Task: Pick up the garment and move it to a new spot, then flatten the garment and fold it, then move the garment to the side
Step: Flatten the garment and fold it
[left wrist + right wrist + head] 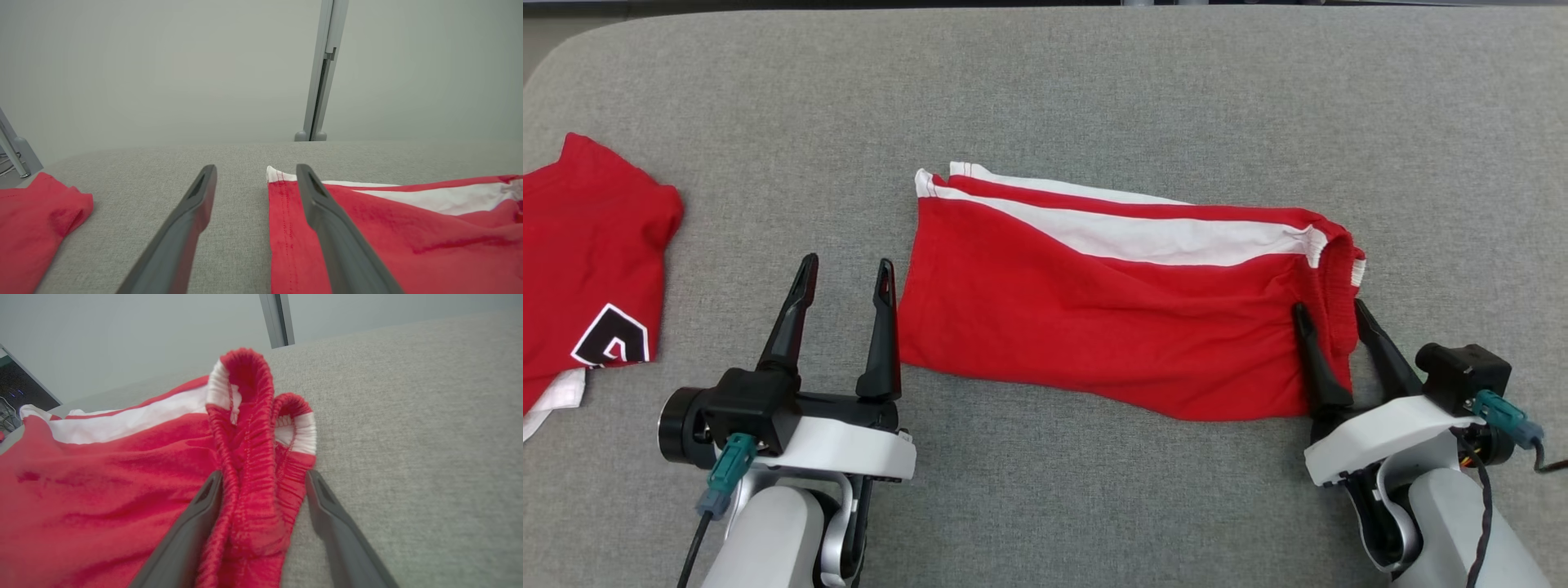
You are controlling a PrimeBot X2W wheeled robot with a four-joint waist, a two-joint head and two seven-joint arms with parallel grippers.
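The garment (1094,310) is a pair of red shorts with white side stripes, lying folded lengthwise across the middle of the grey table (1045,82). My left gripper (846,265) stands open just off its left hem; in the left wrist view that gripper (256,168) has its right finger over the hem of the shorts (408,228). At the garment's right end my right gripper (1330,309) is open. In the right wrist view it (263,473) straddles the bunched elastic waistband (253,457), which lies between the fingers.
A second red garment (588,245) with a black-and-white print lies at the table's left edge, also seen as a red heap (28,220). A grey post (320,81) stands behind the table's far edge.
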